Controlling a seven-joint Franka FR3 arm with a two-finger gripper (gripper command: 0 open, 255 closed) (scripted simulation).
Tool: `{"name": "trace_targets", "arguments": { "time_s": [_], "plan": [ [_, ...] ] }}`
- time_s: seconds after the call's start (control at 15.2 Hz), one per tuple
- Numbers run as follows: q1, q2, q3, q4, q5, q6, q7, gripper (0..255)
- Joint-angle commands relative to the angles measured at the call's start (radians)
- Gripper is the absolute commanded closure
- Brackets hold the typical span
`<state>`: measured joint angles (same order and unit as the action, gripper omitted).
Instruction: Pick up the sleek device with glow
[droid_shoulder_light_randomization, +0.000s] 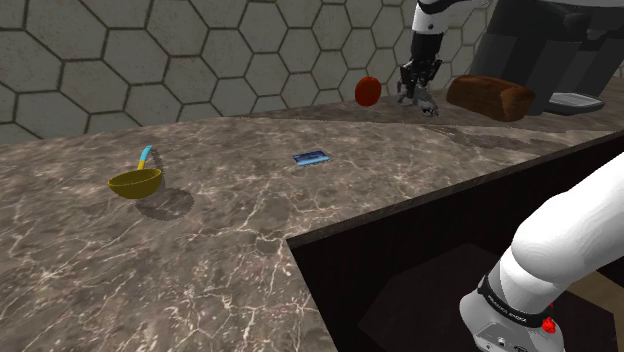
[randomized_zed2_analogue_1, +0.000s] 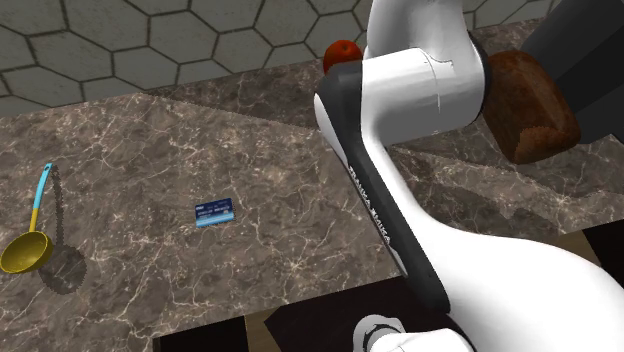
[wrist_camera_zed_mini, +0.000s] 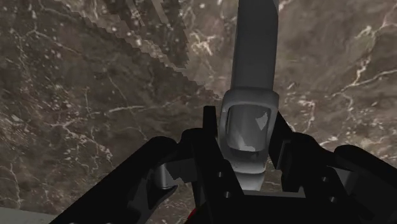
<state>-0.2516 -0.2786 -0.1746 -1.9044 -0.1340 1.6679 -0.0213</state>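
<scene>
Only readable text is white lettering on the arm's dark link (randomized_zed2_analogue_1: 372, 205), apparently "FRANKA EMIKA"; print on the blue card (randomized_zed2_analogue_1: 213, 212) and base ring (droid_shoulder_light_randomization: 512, 312) is too small.

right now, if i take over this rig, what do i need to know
Gripper: shut on the watch, with a finger against each side of its case.
Watch: at the back of the counter, between the red fruit and the loaf.
Done: reach and grasp.
Left: the lift. I cannot tell whether the watch is off the counter.
Card and ladle lie well apart from the watch, toward the shoulder view's left.
</scene>
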Motion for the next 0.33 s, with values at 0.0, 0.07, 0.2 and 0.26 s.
{"name": "trace_targets", "arguments": {
  "time_s": [0.0,0.07,0.2,0.26],
  "plan": [
    [0.000,0.004,0.000,0.032,0.001,-0.028,-0.004,255],
    [0.000,0.007,0.000,0.049,0.002,-0.042,-0.005,255],
    [0.001,0.011,0.001,0.068,0.002,-0.058,-0.007,255],
    [0.001,0.011,0.001,0.068,0.002,-0.058,-0.007,255]
  ]
}}
